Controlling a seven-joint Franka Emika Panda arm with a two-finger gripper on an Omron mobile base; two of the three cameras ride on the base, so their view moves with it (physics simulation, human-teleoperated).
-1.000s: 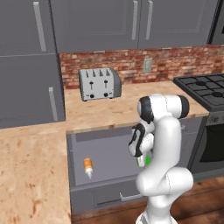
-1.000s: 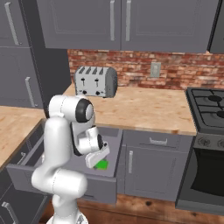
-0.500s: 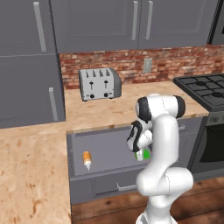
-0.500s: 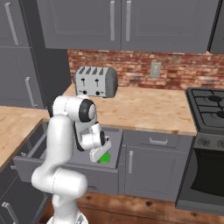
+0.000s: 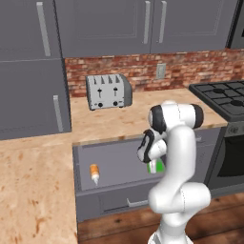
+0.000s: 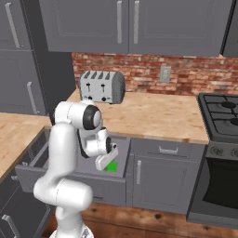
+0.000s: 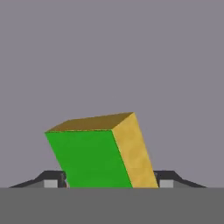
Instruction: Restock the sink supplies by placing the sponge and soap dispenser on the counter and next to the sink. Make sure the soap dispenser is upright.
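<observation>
The sponge (image 5: 158, 166) is a bright green block with tan sides, lying at the right end of an open drawer (image 5: 119, 159) below the counter (image 5: 33, 190). My gripper (image 5: 152, 164) reaches down into the drawer over it. In the hand view the sponge (image 7: 92, 159) sits tilted between the two fingertips (image 7: 54, 180), which press against its sides, so the gripper (image 7: 111, 181) is shut on it. The soap dispenser (image 5: 94, 173), orange with a white tip, lies on its side at the drawer's left end. The right base view shows the sponge (image 6: 111, 167) under the gripper (image 6: 104, 161). The sink is out of view.
A silver toaster (image 5: 108, 91) stands on the counter against the brick wall. A black stove (image 5: 224, 95) is to the right of the drawer. Grey cabinets hang above, and a tall grey unit (image 5: 28, 66) stands at the left.
The fingers have closed in from wide open onto the sides of the sponge. The arm has barely moved over the drawer.
</observation>
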